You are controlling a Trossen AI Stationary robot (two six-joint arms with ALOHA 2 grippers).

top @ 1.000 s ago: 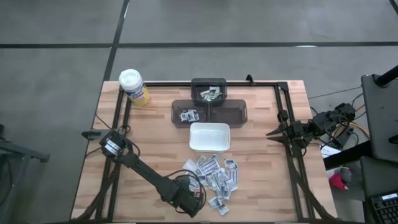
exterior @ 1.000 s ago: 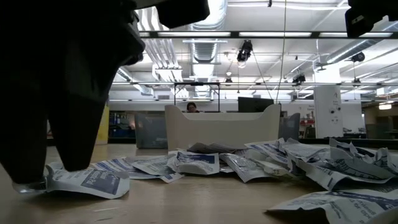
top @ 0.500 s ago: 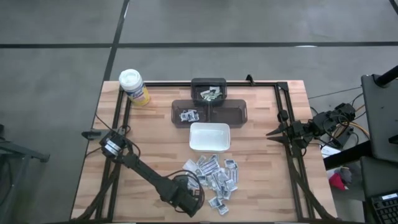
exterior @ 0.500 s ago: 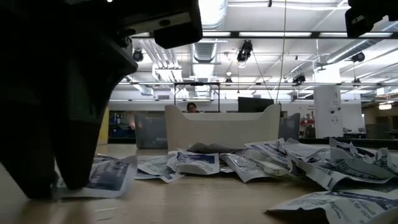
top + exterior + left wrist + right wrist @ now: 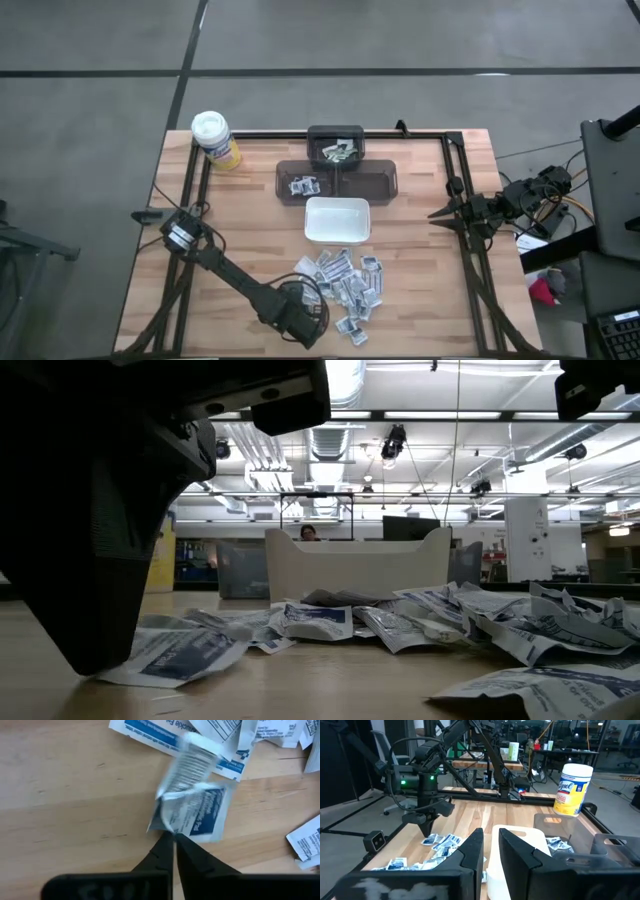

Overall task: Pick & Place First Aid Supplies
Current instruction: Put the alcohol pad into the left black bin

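Left wrist view alone shows left gripper (image 5: pixel 174 839) pinched on corner of packet (image 5: pixel 192 812), above bare wood beside loose pile (image 5: pixel 343 280); high view hides that grip under the arm. Farther right: dish (image 5: pixel 337 220) behind pile, trays (image 5: pixel 388 184) holding a few packets, canister (image 5: pixel 214 137) at far corner. Right gripper (image 5: pixel 437 214) parked at table's right edge, fingers slightly apart.
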